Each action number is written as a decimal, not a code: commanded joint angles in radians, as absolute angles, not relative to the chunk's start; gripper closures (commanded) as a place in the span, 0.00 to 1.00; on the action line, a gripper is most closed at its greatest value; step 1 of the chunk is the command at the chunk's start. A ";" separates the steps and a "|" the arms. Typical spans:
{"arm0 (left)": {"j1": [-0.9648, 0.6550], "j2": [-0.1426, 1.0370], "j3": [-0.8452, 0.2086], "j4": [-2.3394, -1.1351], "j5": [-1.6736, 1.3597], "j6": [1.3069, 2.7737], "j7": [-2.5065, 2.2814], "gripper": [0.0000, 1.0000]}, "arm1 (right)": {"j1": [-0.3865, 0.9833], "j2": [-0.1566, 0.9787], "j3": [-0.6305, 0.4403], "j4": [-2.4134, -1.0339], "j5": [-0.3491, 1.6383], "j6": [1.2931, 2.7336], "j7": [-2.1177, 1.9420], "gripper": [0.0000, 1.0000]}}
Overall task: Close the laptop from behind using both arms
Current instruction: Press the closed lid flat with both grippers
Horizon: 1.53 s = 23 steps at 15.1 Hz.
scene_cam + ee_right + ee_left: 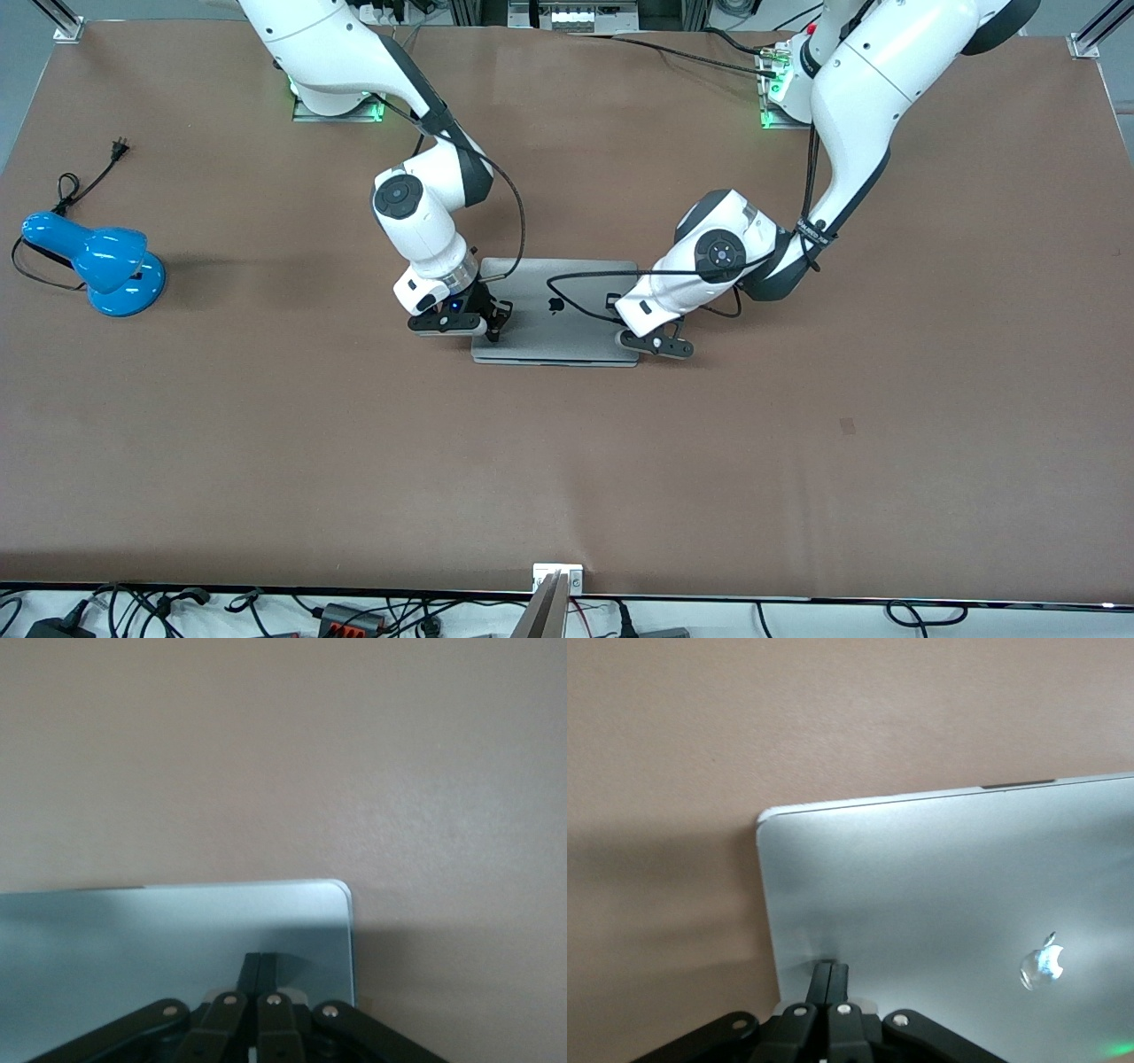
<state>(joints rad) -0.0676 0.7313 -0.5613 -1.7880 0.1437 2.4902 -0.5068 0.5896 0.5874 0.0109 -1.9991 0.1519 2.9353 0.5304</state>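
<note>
The silver-grey laptop (532,332) lies in the middle of the table with its lid down flat and the dark apple logo facing up; keyboard and screen are hidden. My left gripper (654,344) is shut, its fingertips resting on the lid near the corner toward the left arm's end. My right gripper (493,330) is shut, its fingertips on the lid near the corner toward the right arm's end. The left wrist view shows the lid (939,868) with the logo and my left gripper (831,973) touching it. The right wrist view shows the lid's corner (133,939) under my right gripper (260,964).
A blue desk lamp (97,261) lies toward the right arm's end of the table, with its black cord and plug (118,148) beside it. Brown table top (567,461) surrounds the laptop. Cables hang along the table edge nearest the front camera.
</note>
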 commanded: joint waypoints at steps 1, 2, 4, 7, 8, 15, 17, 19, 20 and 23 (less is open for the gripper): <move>-0.089 0.765 -0.545 -1.759 0.215 2.503 -0.511 1.00 | 0.581 0.617 0.017 -1.980 0.150 2.924 0.512 1.00; -0.089 0.773 -0.545 -1.758 0.221 2.505 -0.512 1.00 | 0.584 0.624 0.017 -1.980 0.150 2.924 0.514 1.00; -0.090 0.782 -0.543 -1.747 0.221 2.505 -0.514 1.00 | 0.591 0.630 0.017 -1.980 0.152 2.924 0.517 1.00; -0.091 0.796 -0.540 -1.747 0.224 2.534 -0.514 1.00 | 0.592 0.630 0.015 -1.980 0.152 2.924 0.517 1.00; -0.091 0.799 -0.537 -1.747 0.224 2.543 -0.514 1.00 | 0.592 0.630 0.017 -1.979 0.150 2.924 0.517 1.00; -0.072 0.756 -0.538 -1.721 0.225 2.465 -0.512 1.00 | 0.583 0.621 0.017 -1.956 0.152 2.866 0.517 1.00; -0.049 0.709 -0.545 -1.726 0.224 2.416 -0.517 1.00 | 0.580 0.600 0.014 -1.886 0.152 2.699 0.517 1.00; -0.017 0.661 -0.554 -1.732 0.222 2.364 -0.517 1.00 | 0.586 0.588 -0.008 -1.798 0.149 2.523 0.517 1.00; -0.006 0.632 -0.555 -1.736 0.222 2.329 -0.514 1.00 | 0.587 0.583 -0.009 -1.763 0.149 2.450 0.517 1.00; 0.043 0.539 -0.569 -1.752 0.221 2.237 -0.506 0.99 | 0.580 0.529 -0.012 -1.718 0.100 2.262 0.514 1.00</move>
